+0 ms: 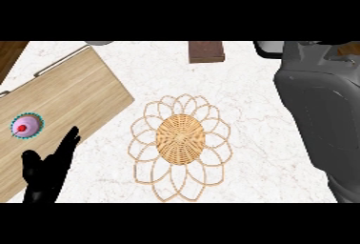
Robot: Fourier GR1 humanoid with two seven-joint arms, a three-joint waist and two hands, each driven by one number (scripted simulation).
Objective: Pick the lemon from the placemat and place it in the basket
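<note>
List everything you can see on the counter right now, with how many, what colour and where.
Woven placemat: one, tan centre with looping petal rim, middle of the counter.
Wooden board: one, light brown, left side, angled.
Cupcake: one, pink with a red dot, teal wrapper, on the board's left part.
Brown block: one, dark brown, top centre edge.
Counter: one, white marbled.
Lemon: none visible in this view.
Left hand: one, black, lower left, fingers straight, holding nothing.
Right forearm: one, grey, along the right edge; its hand is out of view.
</note>
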